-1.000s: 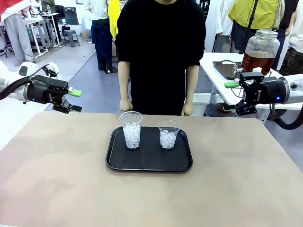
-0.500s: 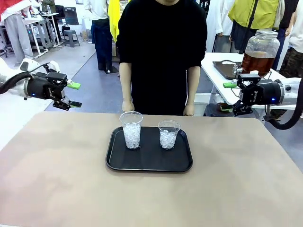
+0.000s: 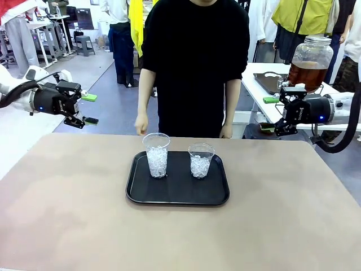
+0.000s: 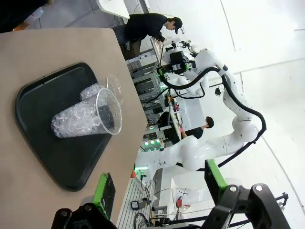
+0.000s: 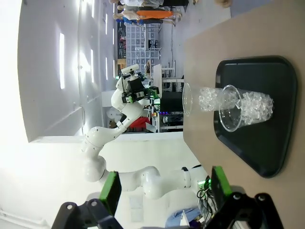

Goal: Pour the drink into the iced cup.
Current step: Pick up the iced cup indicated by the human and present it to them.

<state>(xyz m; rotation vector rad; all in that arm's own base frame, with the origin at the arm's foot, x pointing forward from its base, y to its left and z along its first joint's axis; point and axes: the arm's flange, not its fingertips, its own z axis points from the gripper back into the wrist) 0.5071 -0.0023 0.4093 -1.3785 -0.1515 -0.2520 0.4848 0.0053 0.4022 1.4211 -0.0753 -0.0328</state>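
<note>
Front: left gripper (image 3: 90, 109) released, empty, beyond the tabletop's far left corner; right gripper (image 3: 268, 114) likewise beyond the far right corner. Drink (image 3: 306, 76) in jar on side table behind it.
Left wrist: jaws spread.
Right wrist: jaws spread.

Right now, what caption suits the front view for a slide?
Left gripper and right gripper, both open, flank a tray of two iced cups; a person stands behind.

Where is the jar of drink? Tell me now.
In the front view the drink jar stands on the white side table at far right, behind the right gripper, apart from the black tray.
</note>
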